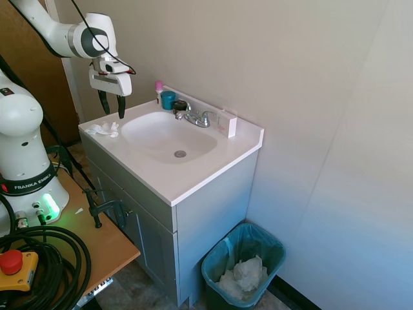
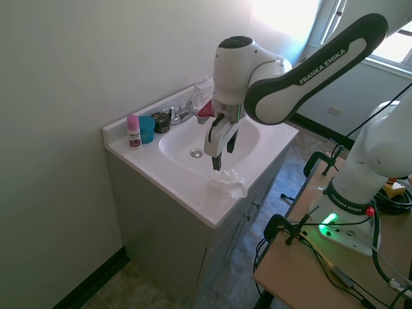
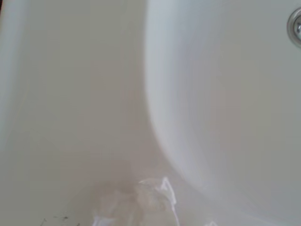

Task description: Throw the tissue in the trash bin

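Note:
The tissue [image 1: 103, 129], small, white and crumpled, lies on the white sink counter [image 1: 161, 184] near its corner; it also shows as the tissue [image 2: 228, 183] and, blurred, as the tissue [image 3: 141, 202]. My gripper [image 1: 111, 106] hangs open a short way above it, fingers pointing down, nothing between them; the gripper [image 2: 220, 154] sits just over the counter. The trash bin [image 1: 242, 265], teal with a liner bag, stands on the floor beside the cabinet and holds a heap of crumpled white paper.
A faucet [image 1: 193, 117], a teal cup [image 1: 168, 100], a pink-capped bottle [image 2: 133, 131] and a small dark jar [image 2: 160, 122] stand along the back of the counter. The basin [image 1: 169, 135] with its drain lies beside the tissue. A wooden table [image 1: 97, 242] adjoins the cabinet.

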Available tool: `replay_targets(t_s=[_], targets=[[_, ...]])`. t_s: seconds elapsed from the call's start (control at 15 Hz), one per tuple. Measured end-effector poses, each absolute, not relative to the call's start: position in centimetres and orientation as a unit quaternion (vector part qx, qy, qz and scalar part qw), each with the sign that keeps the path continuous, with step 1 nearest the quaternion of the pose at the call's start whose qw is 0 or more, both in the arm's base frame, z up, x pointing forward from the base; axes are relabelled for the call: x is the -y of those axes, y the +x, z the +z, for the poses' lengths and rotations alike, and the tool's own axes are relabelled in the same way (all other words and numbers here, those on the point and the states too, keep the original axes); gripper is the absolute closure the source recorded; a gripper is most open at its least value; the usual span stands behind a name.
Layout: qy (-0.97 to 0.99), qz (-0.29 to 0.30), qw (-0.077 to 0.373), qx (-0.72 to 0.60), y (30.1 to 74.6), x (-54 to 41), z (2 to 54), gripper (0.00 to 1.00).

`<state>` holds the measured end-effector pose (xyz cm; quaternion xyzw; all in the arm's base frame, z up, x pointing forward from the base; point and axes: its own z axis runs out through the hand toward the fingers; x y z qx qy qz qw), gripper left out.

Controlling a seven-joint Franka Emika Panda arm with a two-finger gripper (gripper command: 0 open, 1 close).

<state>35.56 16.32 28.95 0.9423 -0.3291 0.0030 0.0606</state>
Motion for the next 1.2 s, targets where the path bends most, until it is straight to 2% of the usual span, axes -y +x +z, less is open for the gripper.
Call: replay_targets(t_s=[0.2,0.27,0.6,1.2], targets=[[0.94,-0.004,0.074,0.334,34.4,-17.2,26.3,0.0],[0.939,-0.007,0.077,0.335,34.3,-17.3,25.6,1.0],[0.937,-0.021,0.08,0.34,34.1,-17.2,23.6,1.0],[0.933,-0.029,0.075,0.351,34.4,-17.1,23.3,1.0]])
